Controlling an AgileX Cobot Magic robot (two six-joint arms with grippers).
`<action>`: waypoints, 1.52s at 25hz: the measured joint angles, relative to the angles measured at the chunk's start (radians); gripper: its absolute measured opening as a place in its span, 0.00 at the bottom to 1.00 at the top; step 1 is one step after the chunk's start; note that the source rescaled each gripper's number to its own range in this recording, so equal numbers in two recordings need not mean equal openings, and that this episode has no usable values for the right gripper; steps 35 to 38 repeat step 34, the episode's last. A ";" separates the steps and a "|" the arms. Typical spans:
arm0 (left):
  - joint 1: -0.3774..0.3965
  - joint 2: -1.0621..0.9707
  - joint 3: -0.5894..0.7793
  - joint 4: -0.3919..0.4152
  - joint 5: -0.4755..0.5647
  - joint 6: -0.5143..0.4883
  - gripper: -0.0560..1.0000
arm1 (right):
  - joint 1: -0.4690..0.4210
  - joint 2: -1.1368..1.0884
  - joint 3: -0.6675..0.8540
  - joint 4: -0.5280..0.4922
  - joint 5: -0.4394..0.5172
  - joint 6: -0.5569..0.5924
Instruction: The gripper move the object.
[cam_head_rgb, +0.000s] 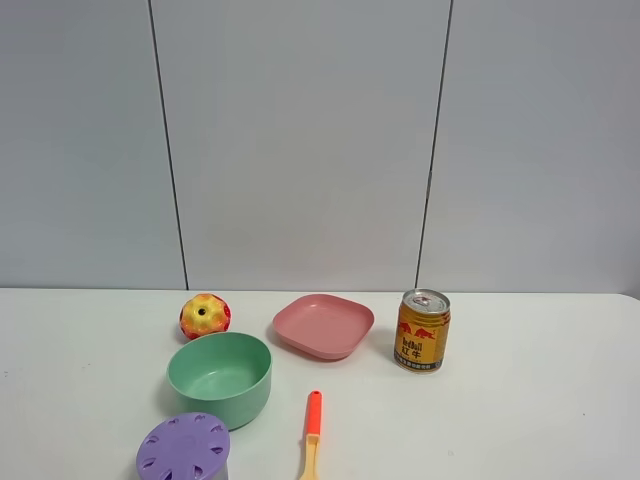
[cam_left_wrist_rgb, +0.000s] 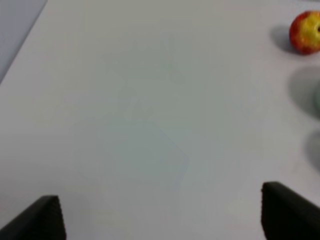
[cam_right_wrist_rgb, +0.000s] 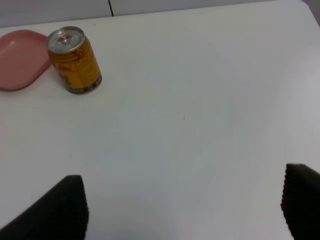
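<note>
The object, a squat round container with a lavender slotted lid (cam_head_rgb: 183, 447), stands at the front edge of the exterior high view, just in front of the green bowl (cam_head_rgb: 219, 377); its body is mostly cut off. No arm shows in that view. My left gripper (cam_left_wrist_rgb: 160, 215) is open over bare table, its two black fingertips (cam_left_wrist_rgb: 40, 220) wide apart, far from the object. My right gripper (cam_right_wrist_rgb: 185, 205) is open over bare table, its fingertips (cam_right_wrist_rgb: 55, 210) wide apart. The object is out of both wrist views.
A red-yellow apple (cam_head_rgb: 205, 316) sits behind the bowl and also shows in the left wrist view (cam_left_wrist_rgb: 306, 32). A pink plate (cam_head_rgb: 323, 325), a gold drink can (cam_head_rgb: 422, 331) and an orange-handled utensil (cam_head_rgb: 312, 430) lie on the white table (cam_head_rgb: 540, 400). The can (cam_right_wrist_rgb: 75, 61) and plate (cam_right_wrist_rgb: 20, 59) show in the right wrist view.
</note>
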 joint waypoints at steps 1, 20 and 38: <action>0.000 0.000 0.008 -0.008 -0.008 0.011 0.40 | 0.000 0.000 0.000 0.000 0.000 0.000; 0.000 0.000 0.052 -0.043 -0.135 0.070 0.26 | 0.000 0.000 0.000 0.000 0.000 0.000; 0.000 0.000 0.052 -0.043 -0.135 0.089 0.25 | 0.000 0.000 0.000 0.000 0.000 0.000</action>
